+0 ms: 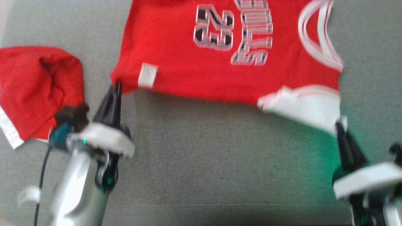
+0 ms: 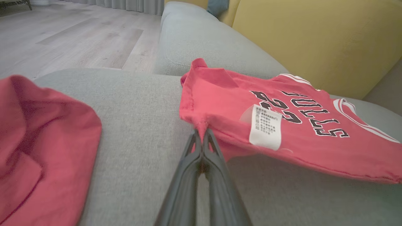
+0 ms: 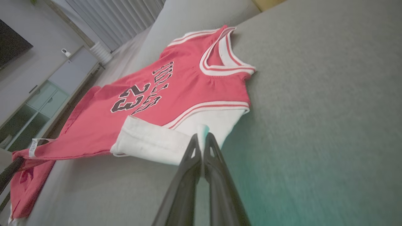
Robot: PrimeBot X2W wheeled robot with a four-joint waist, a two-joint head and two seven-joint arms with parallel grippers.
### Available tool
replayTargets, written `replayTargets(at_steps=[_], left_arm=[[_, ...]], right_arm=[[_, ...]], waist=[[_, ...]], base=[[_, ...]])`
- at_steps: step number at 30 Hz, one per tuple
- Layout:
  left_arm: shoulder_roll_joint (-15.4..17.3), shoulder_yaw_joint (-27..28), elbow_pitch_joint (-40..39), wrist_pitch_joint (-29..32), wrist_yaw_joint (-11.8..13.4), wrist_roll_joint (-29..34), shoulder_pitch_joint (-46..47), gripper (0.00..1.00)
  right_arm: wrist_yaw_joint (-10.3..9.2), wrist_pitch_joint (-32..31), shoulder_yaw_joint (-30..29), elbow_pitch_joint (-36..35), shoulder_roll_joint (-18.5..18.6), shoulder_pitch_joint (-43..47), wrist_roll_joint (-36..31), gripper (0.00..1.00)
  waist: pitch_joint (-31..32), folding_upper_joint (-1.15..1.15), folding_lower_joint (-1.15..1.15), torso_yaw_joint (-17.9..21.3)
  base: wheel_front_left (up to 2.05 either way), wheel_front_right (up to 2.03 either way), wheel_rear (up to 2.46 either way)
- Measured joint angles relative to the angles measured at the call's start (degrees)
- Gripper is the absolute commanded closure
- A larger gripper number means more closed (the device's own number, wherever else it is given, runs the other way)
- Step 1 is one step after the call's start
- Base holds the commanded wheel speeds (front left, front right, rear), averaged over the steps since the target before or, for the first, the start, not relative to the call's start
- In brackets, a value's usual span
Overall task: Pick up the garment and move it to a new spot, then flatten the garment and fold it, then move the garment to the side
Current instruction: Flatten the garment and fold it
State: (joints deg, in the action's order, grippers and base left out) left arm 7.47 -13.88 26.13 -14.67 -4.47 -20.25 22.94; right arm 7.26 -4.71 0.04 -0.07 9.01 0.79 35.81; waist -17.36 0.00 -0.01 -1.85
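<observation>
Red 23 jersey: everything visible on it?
The red jersey looks like soft knit: white-striped neck and armhole trim, a white sleeve, black-and-white lettering with 23, a white care label at the hem. It lies print-up on the grey sofa cushion, near edge lifted; left gripper shut on a hem corner, right gripper on the sleeve.

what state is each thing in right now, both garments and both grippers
red jersey, spread print-up on the grey cushion, near edge lifted
left gripper, shut on the red jersey's hem corner
right gripper, shut on the red jersey's white sleeve
care label, flipped out onto the print side
other red garment, crumpled in a heap, apart from the jersey
</observation>
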Motion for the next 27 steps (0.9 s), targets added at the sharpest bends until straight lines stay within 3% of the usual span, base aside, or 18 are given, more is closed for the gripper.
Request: replayTargets(at_steps=[5,12,18,27], left_arm=[[1.71,-0.32,-7.65,3.19,1.86,0.0,-9.88,1.0],[3.97,0.0,-20.78,9.91,6.54,-0.1,-23.18,1.0],[5.21,-0.16,-29.28,15.57,8.59,-0.69,-30.5,1.0],[7.66,-1.4,-30.98,26.63,7.4,-3.89,-29.59,1.0]], right_arm=[[0.0,-13.08,-4.85,-10.34,-4.68,10.63,-3.56,1.0],[0.0,-25.41,-9.0,-18.38,-6.68,17.92,-4.8,1.0],[0.0,-28.21,-10.51,-19.91,-6.77,20.71,-3.87,1.0],[0.0,-28.48,-9.6,-18.06,-6.68,15.12,-9.5,1.0]], waist=[[3.75,0.0,0.0,0.14],[7.97,0.0,0.0,0.86],[10.01,0.0,0.0,1.28],[8.07,0.0,0.0,1.29]], base=[[0.0,0.0,0.0],[0.0,0.0,0.0],[0.0,0.0,0.0],[0.0,0.0,0.0]])
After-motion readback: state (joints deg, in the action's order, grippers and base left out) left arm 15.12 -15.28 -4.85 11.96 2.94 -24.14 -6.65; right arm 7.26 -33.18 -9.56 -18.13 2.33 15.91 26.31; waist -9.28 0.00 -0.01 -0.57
